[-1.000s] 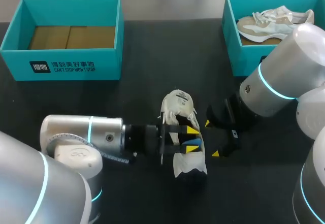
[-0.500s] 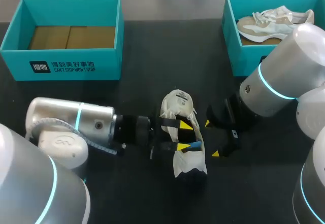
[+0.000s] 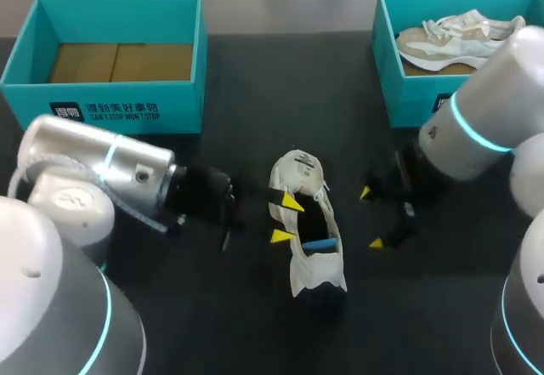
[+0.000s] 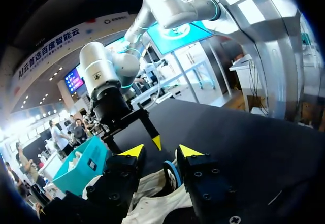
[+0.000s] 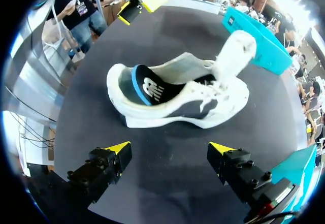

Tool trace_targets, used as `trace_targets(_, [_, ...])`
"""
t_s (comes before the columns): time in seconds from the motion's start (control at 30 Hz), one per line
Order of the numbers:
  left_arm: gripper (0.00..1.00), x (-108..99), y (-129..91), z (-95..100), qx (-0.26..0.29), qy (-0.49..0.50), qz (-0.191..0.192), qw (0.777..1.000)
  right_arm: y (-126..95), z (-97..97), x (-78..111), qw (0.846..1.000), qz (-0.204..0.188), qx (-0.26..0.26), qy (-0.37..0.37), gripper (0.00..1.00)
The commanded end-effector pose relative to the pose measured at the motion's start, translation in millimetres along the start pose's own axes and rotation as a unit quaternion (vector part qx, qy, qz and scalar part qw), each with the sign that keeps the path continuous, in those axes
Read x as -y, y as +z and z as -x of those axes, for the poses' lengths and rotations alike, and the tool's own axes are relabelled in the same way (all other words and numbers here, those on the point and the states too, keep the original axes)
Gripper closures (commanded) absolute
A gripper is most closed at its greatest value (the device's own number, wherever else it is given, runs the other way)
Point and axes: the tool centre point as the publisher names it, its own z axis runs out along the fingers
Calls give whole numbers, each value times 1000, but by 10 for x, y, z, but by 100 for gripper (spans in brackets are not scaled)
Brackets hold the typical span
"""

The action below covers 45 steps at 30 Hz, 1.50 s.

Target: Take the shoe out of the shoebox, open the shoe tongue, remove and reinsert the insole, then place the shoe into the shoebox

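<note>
The shoe [image 3: 314, 275] stands on its sole on the counter [image 3: 238, 324], tongue [image 5: 231, 56] lifted and insole [image 5: 147, 88] seated inside. I judge it light, soft in the upper and stiff in the sole. The insole looks thin and floppy, best pinched at its blue heel edge. My left pincer [image 3: 287, 218] is spread at the shoe's side, clamping nothing. My right pincer [image 3: 371, 218] is spread too, just beside the shoe, empty. Beyond the shoe's toe, the left box [image 3: 102, 107] holds only brown card, and the right box [image 3: 399, 86] holds a second shoe [image 3: 459, 39].
</note>
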Motion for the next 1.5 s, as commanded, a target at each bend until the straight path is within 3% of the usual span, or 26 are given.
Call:
trace_targets(0.03, [58,115,-214,65,-57,-4,8,998,-393,-49,188,1000,4,6,0,0])
trace_targets(0.3, [57,219,-468,133,-105,-10,25,994,-639,22,424,999,-6,30,-9,0])
trace_targets(0.67, [57,212,-755,289,-204,-8,63,977,-639,22,424,999,-6,30,-9,0])
trace_targets(0.87, [58,254,-925,354,-256,-15,61,965,-639,22,424,999,-6,30,-9,0])
trace_targets(1.03, [68,304,-975,389,-329,-25,62,942,-639,22,424,999,-6,30,-9,0])
trace_targets(1.1, [100,320,-973,411,-354,-27,68,933,-639,22,424,999,-6,30,-9,0])
trace_targets(1.2, [100,366,-963,456,-392,-27,70,917,-769,79,628,999,-25,35,5,0])
trace_targets(1.33, [100,430,-950,518,-432,-17,59,900,-965,109,852,998,-21,55,10,0])
trace_targets(1.5, [100,443,-958,534,-434,-19,56,899,-1064,127,979,998,-12,66,-4,0])
